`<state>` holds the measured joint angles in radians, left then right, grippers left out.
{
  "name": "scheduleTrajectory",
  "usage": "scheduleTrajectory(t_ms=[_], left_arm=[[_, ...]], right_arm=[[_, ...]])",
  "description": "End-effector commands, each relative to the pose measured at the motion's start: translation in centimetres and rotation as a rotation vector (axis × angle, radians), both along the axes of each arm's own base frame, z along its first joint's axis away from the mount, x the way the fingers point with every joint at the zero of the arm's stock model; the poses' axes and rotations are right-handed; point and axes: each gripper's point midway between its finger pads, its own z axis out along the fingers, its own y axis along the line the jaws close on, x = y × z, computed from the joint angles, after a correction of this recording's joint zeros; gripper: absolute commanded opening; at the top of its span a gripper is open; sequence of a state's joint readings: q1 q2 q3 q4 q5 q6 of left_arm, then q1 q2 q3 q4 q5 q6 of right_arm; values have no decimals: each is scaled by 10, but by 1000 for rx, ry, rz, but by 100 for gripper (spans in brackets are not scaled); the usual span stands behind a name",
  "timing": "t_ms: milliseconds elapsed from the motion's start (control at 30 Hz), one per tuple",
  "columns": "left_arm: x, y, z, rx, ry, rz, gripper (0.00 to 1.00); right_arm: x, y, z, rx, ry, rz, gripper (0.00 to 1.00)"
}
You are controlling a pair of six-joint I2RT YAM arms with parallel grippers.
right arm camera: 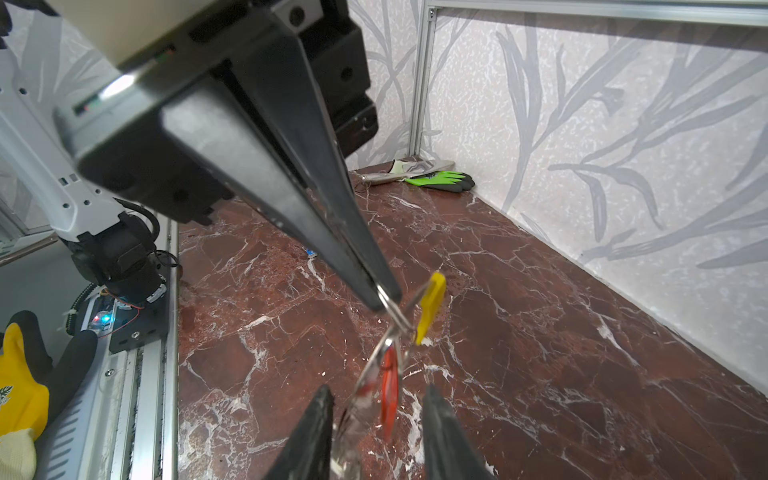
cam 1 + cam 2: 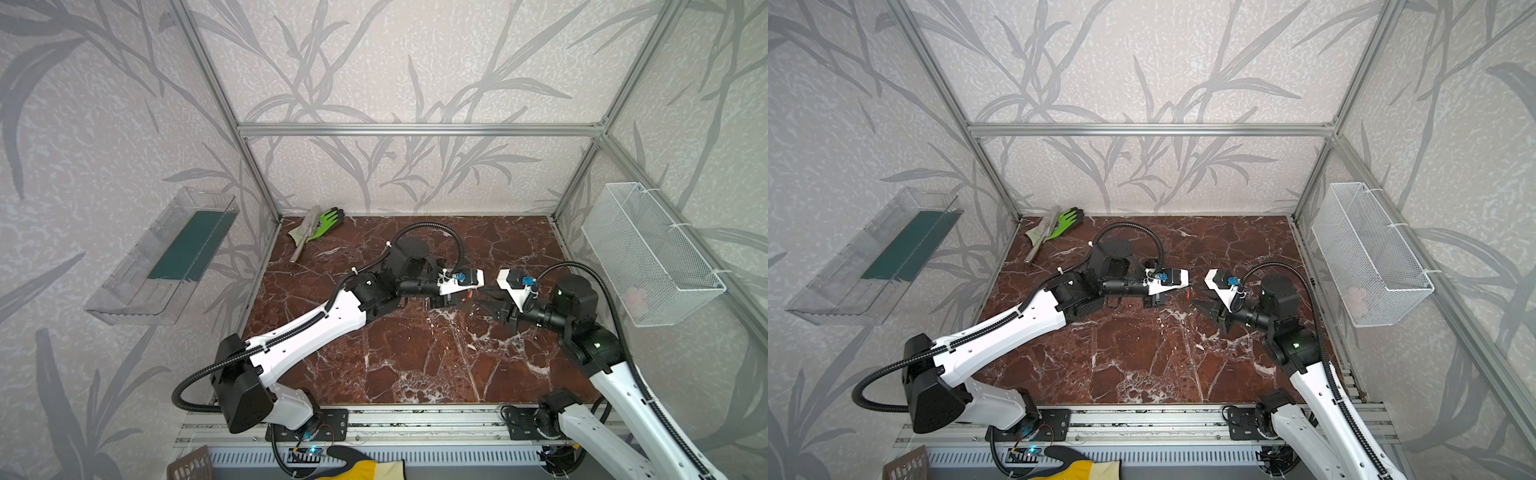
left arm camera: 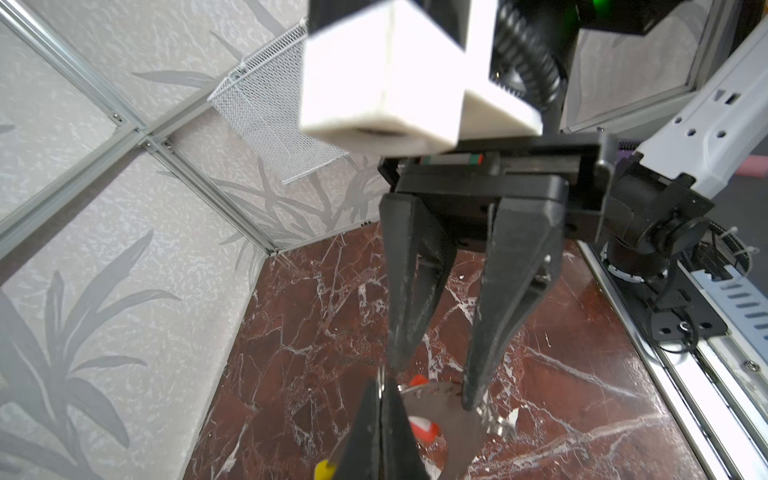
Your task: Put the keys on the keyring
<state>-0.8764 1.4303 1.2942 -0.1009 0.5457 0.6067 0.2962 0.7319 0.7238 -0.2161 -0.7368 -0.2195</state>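
Above table [image 2: 415, 365] centre, keyring [image 1: 432, 301] w/ yellow arc held off the surface, rim pinched by L pincer [image 1: 386, 297] pressed together on it, red-orange key [image 1: 390, 386] hanging at ring btwn spread fingers of R pincer [image 3: 432, 384], contact w/ fingers unclear

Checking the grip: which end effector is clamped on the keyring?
The left end effector, pinched shut on the keyring; the right end effector stands open around the red key.
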Motion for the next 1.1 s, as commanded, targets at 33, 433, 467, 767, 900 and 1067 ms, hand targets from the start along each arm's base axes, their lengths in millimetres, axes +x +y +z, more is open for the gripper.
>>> scheduleTrajectory(t_ms=[33,433,467,767,900,1067], left_arm=[[-6,5,40,-150,-14,-7,0],[-1,13,55,-307,78,-17,0],[-2,13,57,-314,81,-22,0],[-5,13,58,-338,97,-43,0],[-5,13,62,-362,102,-41,0],[-6,12,62,-373,110,-47,0]], right_arm=[[2,-1,18,44,-61,-24,36],[-11,-12,49,116,-211,-70,39],[-13,-12,52,125,-223,-70,39],[-4,-14,49,123,-202,-106,39],[2,-7,48,149,-159,-74,39],[6,2,51,182,-143,-31,39]])
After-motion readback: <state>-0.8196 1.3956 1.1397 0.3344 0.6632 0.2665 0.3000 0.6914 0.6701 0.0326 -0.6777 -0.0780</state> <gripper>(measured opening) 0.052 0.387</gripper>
